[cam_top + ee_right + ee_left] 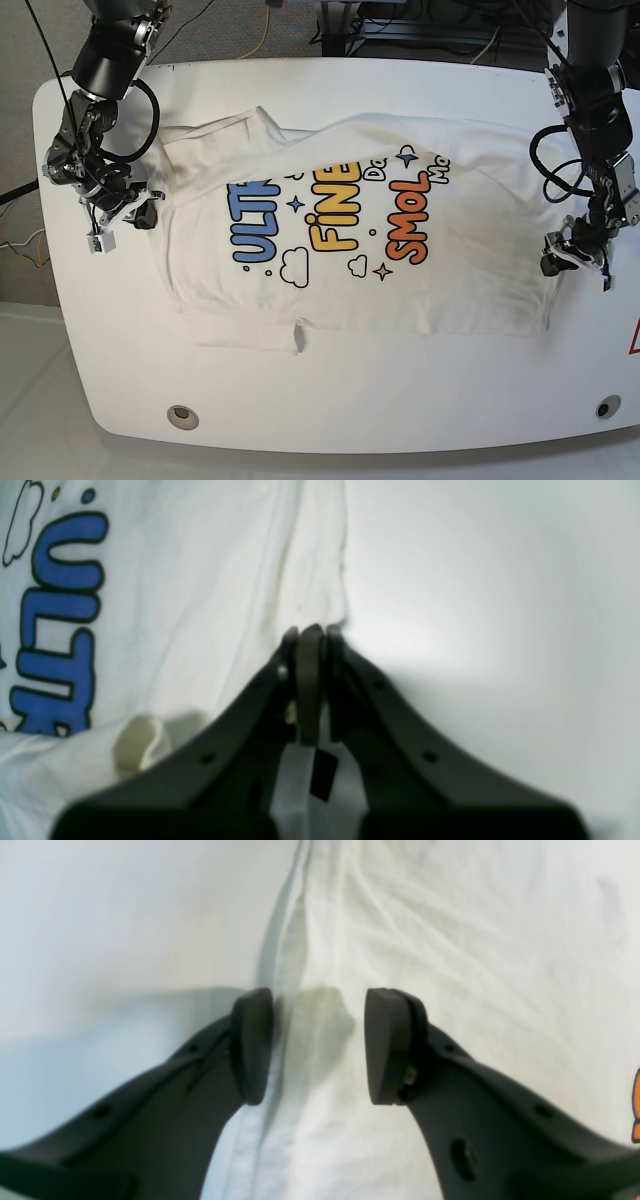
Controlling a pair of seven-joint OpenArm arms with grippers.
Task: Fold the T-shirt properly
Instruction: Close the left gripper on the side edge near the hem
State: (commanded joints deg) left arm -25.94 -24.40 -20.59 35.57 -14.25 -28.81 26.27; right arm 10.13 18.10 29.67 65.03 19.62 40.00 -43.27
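The T-shirt lies print side up, spread across the middle of the white counter, with its upper corner on the ULTRA side folded over. The right end effector is clenched on the T-shirt's edge nearest the ULTRA lettering. The left end effector is released, its jaws straddling the opposite edge of the T-shirt without pinching it. Risk: if the right arm lifts before the left has closed, the T-shirt would likely drag sideways and wrinkle. A shallow pinch could slip off the hem.
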